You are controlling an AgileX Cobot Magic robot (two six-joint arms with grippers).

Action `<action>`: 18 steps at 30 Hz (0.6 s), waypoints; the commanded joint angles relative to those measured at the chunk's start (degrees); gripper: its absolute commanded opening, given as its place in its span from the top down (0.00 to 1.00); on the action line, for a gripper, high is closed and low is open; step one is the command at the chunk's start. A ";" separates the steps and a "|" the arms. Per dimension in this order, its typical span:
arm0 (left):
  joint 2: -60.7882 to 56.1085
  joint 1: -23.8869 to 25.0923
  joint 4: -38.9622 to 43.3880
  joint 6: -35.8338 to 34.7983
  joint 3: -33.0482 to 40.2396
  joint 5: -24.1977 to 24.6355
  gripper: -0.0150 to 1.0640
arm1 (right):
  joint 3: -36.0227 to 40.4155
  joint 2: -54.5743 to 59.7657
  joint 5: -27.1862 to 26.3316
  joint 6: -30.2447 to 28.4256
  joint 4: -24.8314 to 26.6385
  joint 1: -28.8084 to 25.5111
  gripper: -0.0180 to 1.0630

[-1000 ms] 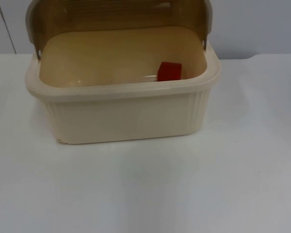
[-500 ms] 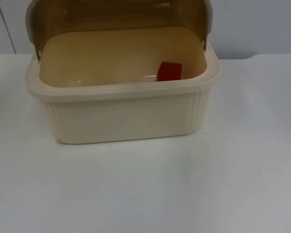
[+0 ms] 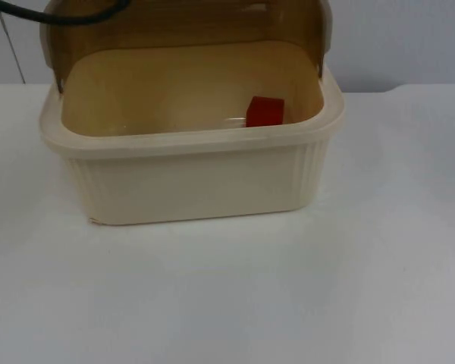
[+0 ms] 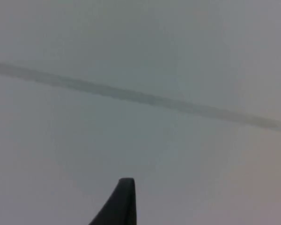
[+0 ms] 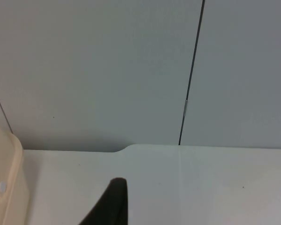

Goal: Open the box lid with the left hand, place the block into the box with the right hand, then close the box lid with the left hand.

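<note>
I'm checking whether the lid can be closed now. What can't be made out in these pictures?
- Block: its lower part, top view, hidden by the box front rim.
- Lid: its top, top view, cut off by the picture edge.
- Left gripper, right gripper: wrist views, one fingertip each, so open or shut is unclear.

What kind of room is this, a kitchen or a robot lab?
Probably a robot lab or test bench, not a kitchen. A plain white table ends at a bare grey partition wall. On it stands one cream plastic box, its brown lid open, with a red block inside.
</note>
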 commanded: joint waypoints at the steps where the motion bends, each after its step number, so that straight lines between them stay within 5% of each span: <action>1: 0.86 -0.39 0.98 -0.03 -0.51 -4.95 0.01 | 0.33 -0.21 0.42 -0.42 -0.22 0.01 0.01; 12: 6.30 1.33 1.25 -8.36 -1.91 -8.49 0.04 | 0.33 -0.21 0.30 -0.42 -0.34 0.01 0.01; 17: 6.45 2.10 2.30 -15.62 -2.16 -8.76 0.28 | 0.33 -0.21 0.42 -0.42 -0.23 0.01 0.01; 18: 6.55 2.80 2.30 -18.05 -2.16 -9.91 0.39 | 0.33 -0.21 0.42 -0.42 -0.23 0.01 0.01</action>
